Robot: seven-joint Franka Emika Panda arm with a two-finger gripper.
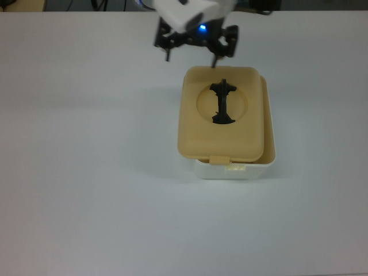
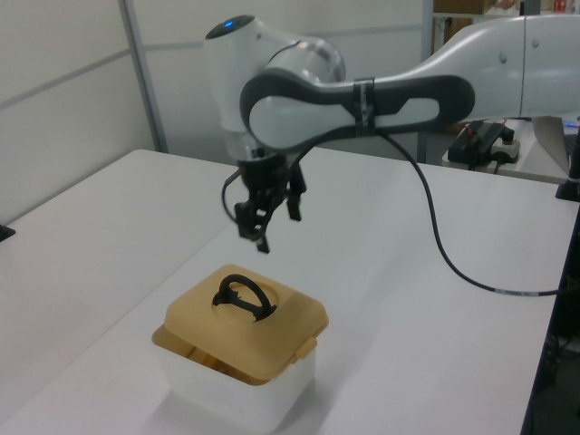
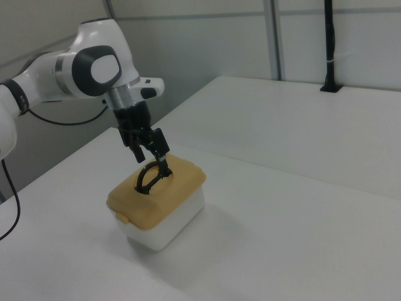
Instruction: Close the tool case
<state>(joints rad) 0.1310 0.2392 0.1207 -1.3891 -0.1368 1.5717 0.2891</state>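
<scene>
1. On the white tabletop (image 1: 86, 172) the tool case (image 1: 227, 123) stands alone: a translucent-white tub (image 1: 233, 169) with its tan lid (image 1: 221, 129) laid over it, the black handle (image 1: 223, 103) standing up in the lid's round recess.
2. The lid is on but, by my reading, not seated. In the top view it sits shifted toward the top view's left, so a strip of the tub's rim shows along the right and near edges. In the left view the lid (image 2: 245, 322) rides a little proud of the tub (image 2: 231, 394), with a gap under its near edge.
3. The small latch tab (image 1: 218, 160) on the front hangs over the tub wall; whether it has caught I cannot tell.
4. The tool (image 1: 195, 49) hovers above the tabletop beyond the case's far edge, its fingers spread apart and holding nothing. The left view shows it (image 2: 267, 213) well clear above the lid.
5. What seems left is squaring the lid over the tub and pressing it down until the tab catches.
6. Nothing else lies near the case, and the arm's cable (image 2: 453, 263) trails well away from it.
</scene>
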